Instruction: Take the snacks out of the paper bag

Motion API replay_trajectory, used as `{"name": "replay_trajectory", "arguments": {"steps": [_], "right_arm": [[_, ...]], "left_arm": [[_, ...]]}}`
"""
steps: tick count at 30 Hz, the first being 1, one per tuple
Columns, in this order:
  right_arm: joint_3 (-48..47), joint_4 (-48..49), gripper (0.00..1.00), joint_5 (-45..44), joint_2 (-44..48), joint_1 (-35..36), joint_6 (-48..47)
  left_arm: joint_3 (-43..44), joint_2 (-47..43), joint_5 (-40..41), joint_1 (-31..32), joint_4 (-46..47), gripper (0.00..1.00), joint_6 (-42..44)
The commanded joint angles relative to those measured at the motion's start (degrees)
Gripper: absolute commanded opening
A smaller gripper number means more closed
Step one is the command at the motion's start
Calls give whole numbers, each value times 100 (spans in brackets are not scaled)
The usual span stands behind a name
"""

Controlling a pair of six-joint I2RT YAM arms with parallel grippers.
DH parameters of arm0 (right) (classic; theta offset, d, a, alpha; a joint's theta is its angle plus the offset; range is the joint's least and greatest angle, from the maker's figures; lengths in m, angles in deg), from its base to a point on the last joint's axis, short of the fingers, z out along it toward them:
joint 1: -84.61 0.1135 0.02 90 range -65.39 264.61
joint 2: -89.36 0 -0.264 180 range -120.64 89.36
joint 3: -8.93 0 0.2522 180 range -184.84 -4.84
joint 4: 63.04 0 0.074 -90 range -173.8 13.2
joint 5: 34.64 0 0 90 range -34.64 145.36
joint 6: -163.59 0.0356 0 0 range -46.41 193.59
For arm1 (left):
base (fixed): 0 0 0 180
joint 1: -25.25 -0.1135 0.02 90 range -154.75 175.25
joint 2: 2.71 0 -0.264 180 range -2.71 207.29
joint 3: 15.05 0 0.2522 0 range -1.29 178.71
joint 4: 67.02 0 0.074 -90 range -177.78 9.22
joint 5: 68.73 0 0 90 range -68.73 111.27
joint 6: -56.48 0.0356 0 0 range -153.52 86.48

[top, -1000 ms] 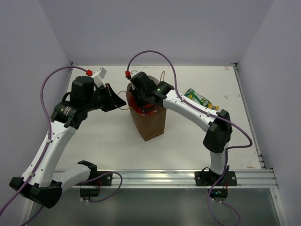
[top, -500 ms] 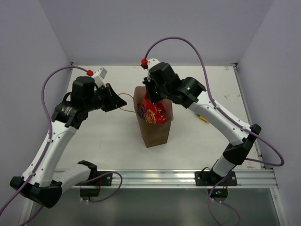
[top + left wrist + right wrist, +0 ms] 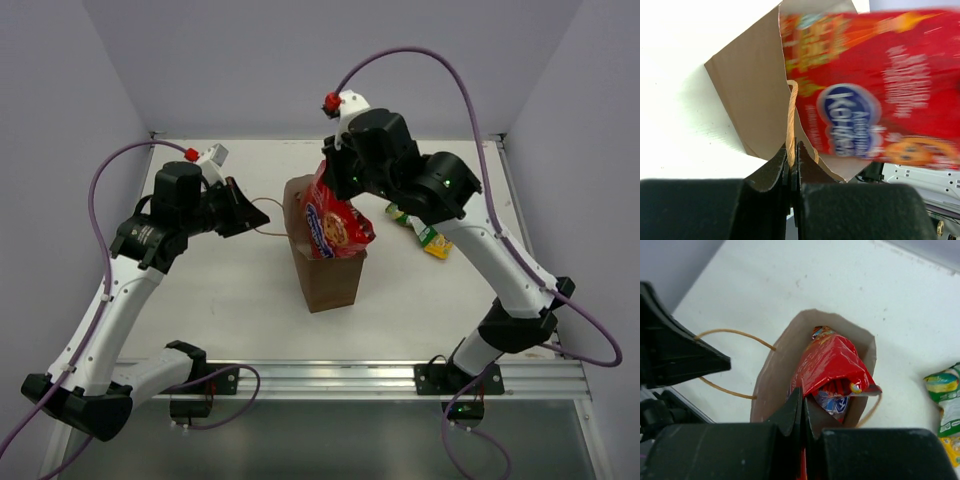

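Paper bag (image 3: 328,280): brown, upright, mouth open, at the centre of the white table (image 3: 220,300), with bare tabletop on every side. Loop handle (image 3: 791,120): at the bag's 9 o'clock, pulled outward, pinched between the clenched fingers of the left gripper (image 3: 252,212). Red packet (image 3: 335,222): glossy, biscuit picture, hanging over the bag's mouth from the right gripper (image 3: 340,185), whose fingers are clamped on its top edge. Whether its lower edge clears the rim cannot be told. Green-yellow packet (image 3: 428,232): flat on the table at the bag's 2 o'clock, apart from it, short of the right table edge.
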Motion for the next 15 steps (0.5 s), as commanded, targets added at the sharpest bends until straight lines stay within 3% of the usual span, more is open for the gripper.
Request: {"name": "replay_trajectory", "arguments": {"steps": [1, 8, 15], "right_arm": [[-1401, 979, 0, -413, 668, -25, -232], [-1579, 2006, 0, -1028, 1230, -51, -838], [-1098, 2736, 0, -2503, 1801, -77, -1883]], "left_arm": [[104, -22, 23, 12, 103, 2, 70], [68, -74, 67, 12, 59, 2, 87], [95, -118, 147, 12, -20, 2, 105]]}}
